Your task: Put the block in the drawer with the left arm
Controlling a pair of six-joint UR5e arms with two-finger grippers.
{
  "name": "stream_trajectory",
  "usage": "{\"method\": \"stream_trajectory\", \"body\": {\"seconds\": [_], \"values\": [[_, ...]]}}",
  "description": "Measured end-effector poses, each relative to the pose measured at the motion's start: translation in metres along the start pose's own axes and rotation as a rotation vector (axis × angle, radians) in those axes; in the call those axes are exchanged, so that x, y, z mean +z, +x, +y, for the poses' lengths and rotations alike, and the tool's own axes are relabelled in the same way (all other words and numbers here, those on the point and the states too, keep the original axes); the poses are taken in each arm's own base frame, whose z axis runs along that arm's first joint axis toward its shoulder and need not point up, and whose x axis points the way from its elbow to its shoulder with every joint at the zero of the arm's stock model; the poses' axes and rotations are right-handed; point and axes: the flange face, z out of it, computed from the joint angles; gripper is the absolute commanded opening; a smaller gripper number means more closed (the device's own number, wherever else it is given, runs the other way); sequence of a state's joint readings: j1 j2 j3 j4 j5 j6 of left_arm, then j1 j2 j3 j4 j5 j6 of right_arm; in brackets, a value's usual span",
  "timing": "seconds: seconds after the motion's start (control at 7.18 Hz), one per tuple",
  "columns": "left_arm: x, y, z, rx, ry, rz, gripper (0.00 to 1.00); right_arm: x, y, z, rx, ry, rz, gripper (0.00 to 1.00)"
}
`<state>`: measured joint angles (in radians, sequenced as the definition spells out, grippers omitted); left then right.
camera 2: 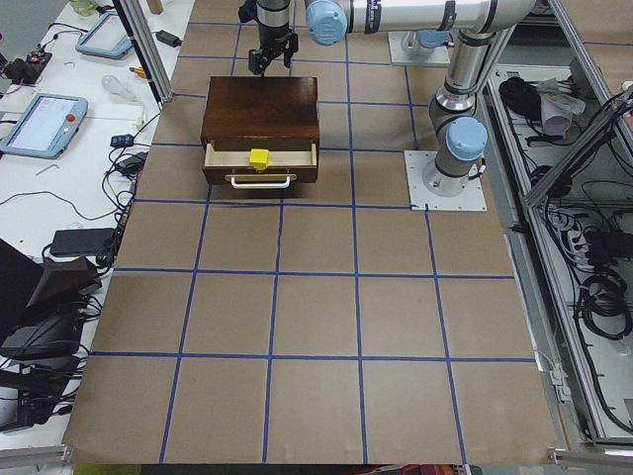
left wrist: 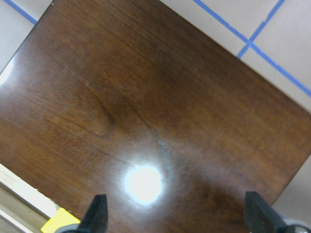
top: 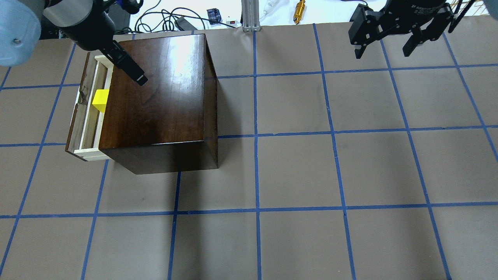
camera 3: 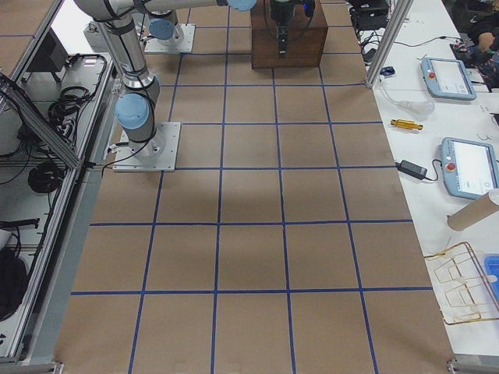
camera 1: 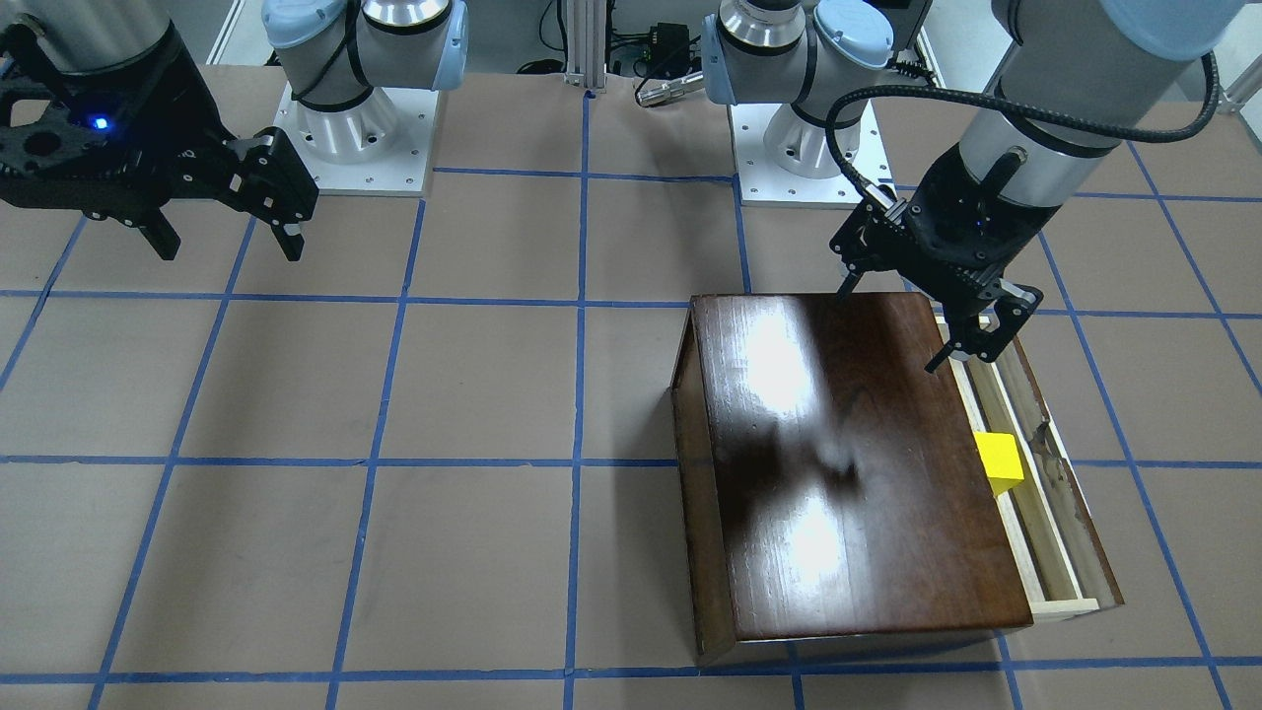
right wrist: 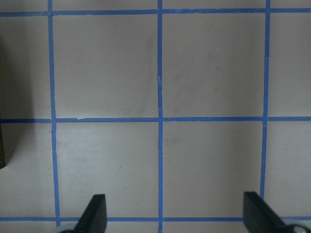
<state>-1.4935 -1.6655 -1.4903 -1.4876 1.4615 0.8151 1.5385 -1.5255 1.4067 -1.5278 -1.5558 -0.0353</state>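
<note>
A: Between the fingertips of the left gripper, what is held?

B: Nothing is held. The jaws are spread wide, and only the glossy top of the wooden box is seen between them in the left wrist view. The gripper is poised above that top, close to the edge on the drawer's side.

A: And where is the block found?

B: It is lodged in the drawer, about midway along it, close against the box's edge. In the front-facing view it is seen at about five o'clock from the left gripper, apart from the fingers. In that view the drawer is drawn out of the box's three o'clock side.

A: How is the right gripper set?

B: Its jaws are likewise parted wide, with nothing between them. It is hung above the taped table at about ten o'clock in the front-facing view, well apart from the box.

A: What is seen further out?

B: The left arm is brought in from one o'clock, with a braided cable looped beside its wrist.
</note>
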Motion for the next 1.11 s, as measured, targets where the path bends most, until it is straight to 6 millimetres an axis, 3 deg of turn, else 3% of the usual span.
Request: {"method": "stream_trajectory", "body": {"seconds": [0.84,1.11], "values": [[-0.021,0.018,0.005,-0.545,-0.035,-0.097,1.0,0.0,0.0,0.0,0.0,0.0,0.001,1.0],[-0.02,0.025,-0.001,-0.678,-0.031,-0.101,1.0,0.0,0.0,0.0,0.0,0.0,0.0,1.0]]}}
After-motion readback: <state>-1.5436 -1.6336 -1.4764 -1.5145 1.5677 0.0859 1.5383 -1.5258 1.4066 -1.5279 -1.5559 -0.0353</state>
